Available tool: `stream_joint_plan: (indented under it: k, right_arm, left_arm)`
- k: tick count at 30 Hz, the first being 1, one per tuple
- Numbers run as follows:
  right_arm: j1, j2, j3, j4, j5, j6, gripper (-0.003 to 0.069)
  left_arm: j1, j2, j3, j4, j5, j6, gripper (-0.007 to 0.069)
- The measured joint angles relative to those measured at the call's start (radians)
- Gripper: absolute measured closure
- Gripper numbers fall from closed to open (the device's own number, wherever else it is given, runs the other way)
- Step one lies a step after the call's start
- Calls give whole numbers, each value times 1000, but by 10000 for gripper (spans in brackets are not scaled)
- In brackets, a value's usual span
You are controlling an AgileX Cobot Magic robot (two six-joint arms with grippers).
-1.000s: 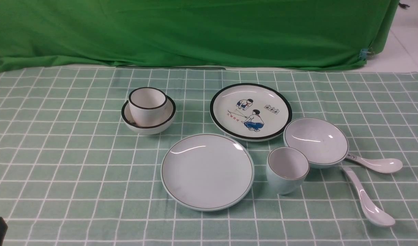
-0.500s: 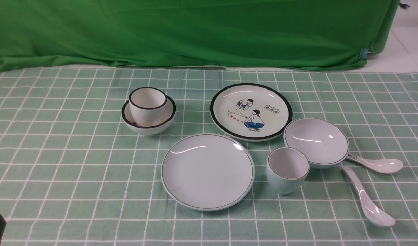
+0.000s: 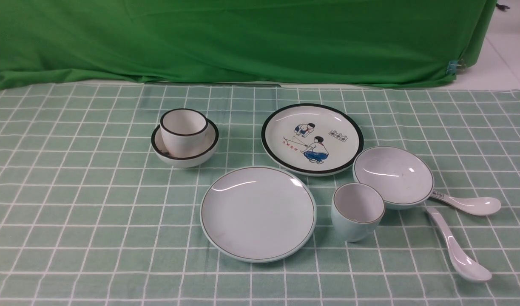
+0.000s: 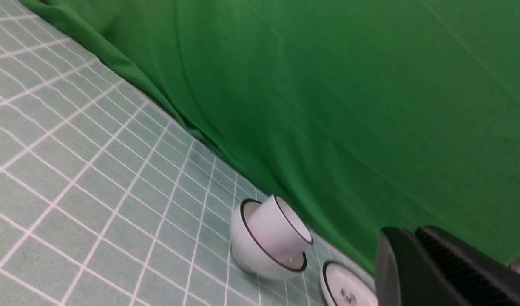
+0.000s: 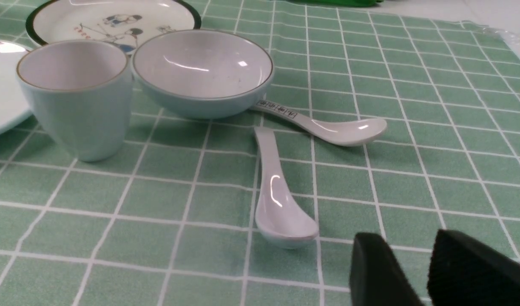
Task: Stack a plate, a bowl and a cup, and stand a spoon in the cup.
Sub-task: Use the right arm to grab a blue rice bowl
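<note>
Ana: Only a dark shape has moved. It sat at the lower left corner of the front view and has since slipped out of sight; none of the crockery has shifted.

Ben: So how far along is the stacking?

Ana: I'd say it hasn't begun. The plate (image 3: 258,213) lies bare on the table (image 3: 72,212), near the middle. The bowl (image 3: 393,176) sits to its right and a little further back, empty. The cup (image 3: 356,211) stands upright between them, close against the bowl's near edge; I can't tell whether they touch.

Ben: And the spoon?

Ana: The spoon (image 3: 457,250) lies flat at the far right, handle pointing toward the bowl, scoop toward the robot. A lettered spoon (image 3: 468,203) lies just behind it, its handle reaching the bowl's side.

Ben: What else is there?

Ana: A cartoon plate (image 3: 312,138) behind, plus a black-rimmed cup (image 3: 183,127) inside a black-rimmed bowl (image 3: 185,155) to the left.

Ben: What about the jaws?

Ana: The right gripper (image 5: 408,242) hovers low just short of the spoon's scoop, jaws parted with nothing between them. The left gripper (image 4: 408,238) points toward the black-rimmed pair; its jaws are shut on nothing.

Ben: Then everything's left: bowl onto plate, cup into bowl, spoon into cup.
</note>
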Motion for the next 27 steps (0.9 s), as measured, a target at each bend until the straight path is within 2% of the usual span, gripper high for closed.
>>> stream_joint_plan:
  k: [1, 2, 3, 5, 6, 8, 13, 17, 21, 24, 26, 27]
  right_arm:
    - [0, 0, 0, 0, 0, 0, 417]
    - [0, 0, 0, 0, 0, 0, 417]
    - [0, 0, 0, 0, 0, 0, 417]
    - [0, 0, 0, 0, 0, 0, 417]
    - [0, 0, 0, 0, 0, 0, 417]
    - [0, 0, 0, 0, 0, 0, 417]
    - [0, 0, 0, 0, 0, 0, 417]
    - [0, 0, 0, 2, -12, 0, 417]
    - [0, 0, 0, 94, -98, 129, 417]
    - [0, 0, 0, 136, -205, 244, 417]
    - [0, 0, 0, 142, -251, 269, 417]
    - [0, 0, 0, 149, -329, 308, 417]
  left_arm:
    - [-7, 34, -56, -5, 65, 87, 608]
    - [-9, 42, -67, -7, 65, 106, 608]
    - [-20, 106, -145, -21, 137, 234, 608]
    - [-35, 220, -251, -51, 244, 381, 608]
    - [-36, 233, -261, -56, 266, 391, 608]
    - [-61, 414, -382, -70, 395, 486, 608]
    - [-147, 646, -479, -73, 447, 517, 608]
    - [-285, 777, -503, -69, 454, 580, 608]
    - [-360, 781, -506, -66, 458, 620, 608]
    - [-375, 774, -507, -66, 458, 632, 608]
    - [-376, 772, -507, -66, 458, 635, 608]
    - [-376, 770, -507, -66, 458, 638, 608]
